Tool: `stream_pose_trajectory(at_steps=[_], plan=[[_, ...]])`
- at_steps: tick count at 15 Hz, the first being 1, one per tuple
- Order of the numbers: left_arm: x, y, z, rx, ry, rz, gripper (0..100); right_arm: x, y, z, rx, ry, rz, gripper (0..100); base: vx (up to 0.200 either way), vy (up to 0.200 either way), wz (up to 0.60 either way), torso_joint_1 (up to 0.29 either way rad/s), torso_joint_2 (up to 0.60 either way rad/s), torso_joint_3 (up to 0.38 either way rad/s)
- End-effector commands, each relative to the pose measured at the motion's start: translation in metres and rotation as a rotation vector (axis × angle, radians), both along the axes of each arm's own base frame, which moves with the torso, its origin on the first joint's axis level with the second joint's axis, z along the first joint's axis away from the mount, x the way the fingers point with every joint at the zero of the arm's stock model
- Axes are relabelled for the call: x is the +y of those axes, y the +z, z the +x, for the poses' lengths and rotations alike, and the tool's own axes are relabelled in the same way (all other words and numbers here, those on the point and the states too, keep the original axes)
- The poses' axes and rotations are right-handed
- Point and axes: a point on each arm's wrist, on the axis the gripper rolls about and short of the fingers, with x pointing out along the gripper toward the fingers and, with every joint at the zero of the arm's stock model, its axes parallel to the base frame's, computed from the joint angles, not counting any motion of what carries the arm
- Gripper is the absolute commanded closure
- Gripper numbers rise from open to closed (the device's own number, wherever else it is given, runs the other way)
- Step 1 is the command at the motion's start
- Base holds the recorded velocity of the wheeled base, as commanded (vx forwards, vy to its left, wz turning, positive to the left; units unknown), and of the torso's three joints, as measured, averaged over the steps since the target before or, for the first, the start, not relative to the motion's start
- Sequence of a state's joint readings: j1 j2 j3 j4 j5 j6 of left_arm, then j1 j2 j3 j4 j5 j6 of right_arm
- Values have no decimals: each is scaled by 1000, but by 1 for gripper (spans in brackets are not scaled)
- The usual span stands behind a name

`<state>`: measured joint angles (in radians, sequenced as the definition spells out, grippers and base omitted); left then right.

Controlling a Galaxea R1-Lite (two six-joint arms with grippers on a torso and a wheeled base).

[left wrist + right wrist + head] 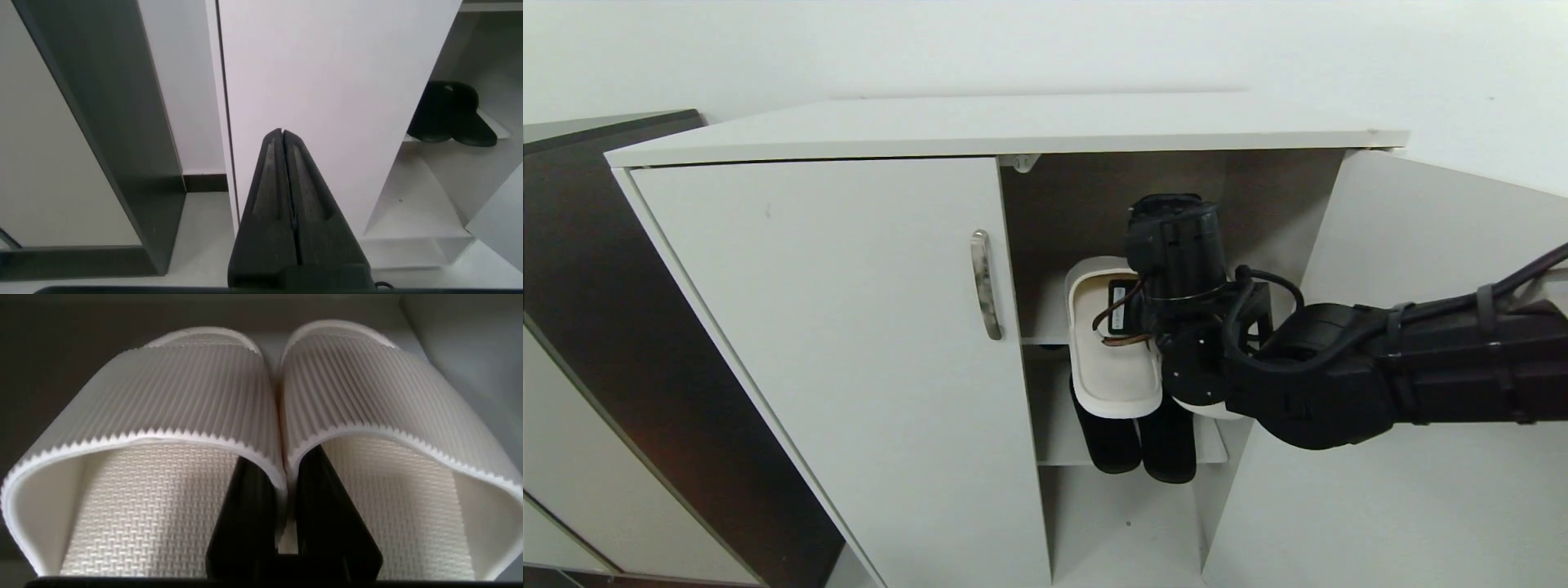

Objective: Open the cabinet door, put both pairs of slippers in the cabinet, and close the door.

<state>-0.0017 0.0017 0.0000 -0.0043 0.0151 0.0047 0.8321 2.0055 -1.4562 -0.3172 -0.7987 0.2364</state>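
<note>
Nearest, left gripper (283, 135): fingers pressed flat together, nothing between, hanging before the closed left door (833, 343). Right gripper (284, 469): clamped on the white slippers (188, 392), one finger inside each, the two inner walls pinched between. Two white slippers, side by side, ribbed straps up, toes pointing into the cabinet (980, 122), at the height of the upper shelf (1042, 331), heels out past its front edge; resting on it or not, impossible to tell. One white slipper plain in the head view, the other mostly behind the right wrist. Small dark label (1121, 306) at that wrist, print too small to read. Below, two black slippers (1139, 441) on the lower shelf (1058, 434), ends overhanging its front edge, upper parts hidden by the white pair. Two doors: left shut, with one metal handle (985, 284); right door (1380, 327) swung wide open, cut off at the picture's edge. Back of the cabinet dark, hard to make out.
</note>
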Motion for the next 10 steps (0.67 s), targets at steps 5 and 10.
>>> stream_pose_trajectory(at_steps=[5, 10], plan=[[0, 0, 0, 1, -1, 0, 100, 4, -7, 55, -16, -44, -52, 100, 0, 0, 0, 0, 0, 0], [0, 0, 0, 1, 0, 0, 100, 0, 6, 73, 3, -34, -55, 100, 0, 0, 0, 0, 0, 0]])
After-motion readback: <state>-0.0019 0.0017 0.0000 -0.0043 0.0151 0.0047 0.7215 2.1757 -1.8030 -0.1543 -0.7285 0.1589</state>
